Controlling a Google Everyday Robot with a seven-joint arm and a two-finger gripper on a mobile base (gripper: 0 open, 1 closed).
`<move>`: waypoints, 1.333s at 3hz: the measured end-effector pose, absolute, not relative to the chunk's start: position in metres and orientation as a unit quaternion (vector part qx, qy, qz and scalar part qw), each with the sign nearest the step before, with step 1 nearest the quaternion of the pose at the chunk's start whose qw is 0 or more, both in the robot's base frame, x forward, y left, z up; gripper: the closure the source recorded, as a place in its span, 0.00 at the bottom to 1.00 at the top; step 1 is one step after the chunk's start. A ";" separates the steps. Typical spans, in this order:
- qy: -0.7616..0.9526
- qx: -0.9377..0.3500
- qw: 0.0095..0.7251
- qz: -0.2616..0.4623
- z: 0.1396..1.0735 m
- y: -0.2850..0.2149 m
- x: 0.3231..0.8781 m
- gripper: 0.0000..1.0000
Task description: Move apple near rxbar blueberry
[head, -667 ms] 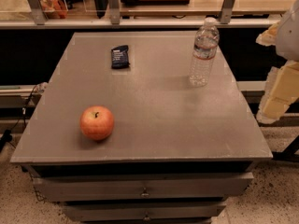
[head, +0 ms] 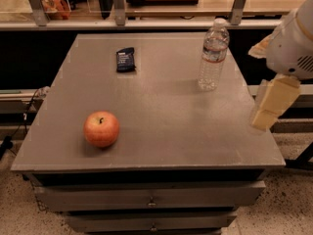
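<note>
The red-orange apple (head: 101, 129) sits on the grey table (head: 161, 111) near its front left corner. The rxbar blueberry (head: 125, 59), a dark navy bar, lies flat near the table's back left, well behind the apple. My gripper (head: 270, 106) hangs from the white arm (head: 293, 43) off the table's right edge, far from both the apple and the bar and holding nothing that I can see.
A clear plastic water bottle (head: 213, 53) stands upright at the table's back right, close to the arm. Drawers (head: 151, 196) sit under the tabletop. A counter with metal posts (head: 119, 4) runs behind the table.
The arm and gripper have shifted a little to the left, toward the table's right edge. The apple, bar and bottle have not moved.
</note>
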State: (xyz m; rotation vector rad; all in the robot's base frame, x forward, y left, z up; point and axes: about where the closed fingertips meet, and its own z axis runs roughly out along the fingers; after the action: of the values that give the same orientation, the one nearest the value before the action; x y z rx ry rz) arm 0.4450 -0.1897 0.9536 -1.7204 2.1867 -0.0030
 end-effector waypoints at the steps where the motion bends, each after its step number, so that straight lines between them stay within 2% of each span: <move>1: 0.750 -0.617 0.216 0.097 0.898 -0.119 0.457 0.00; 3: 0.696 -0.619 0.273 0.241 0.860 0.009 0.466 0.00; 4: 0.673 -0.617 0.294 0.283 0.857 0.056 0.465 0.00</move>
State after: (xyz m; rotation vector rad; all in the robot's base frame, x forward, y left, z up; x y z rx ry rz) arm 0.4646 0.0565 0.8571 -1.6419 1.7925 0.7540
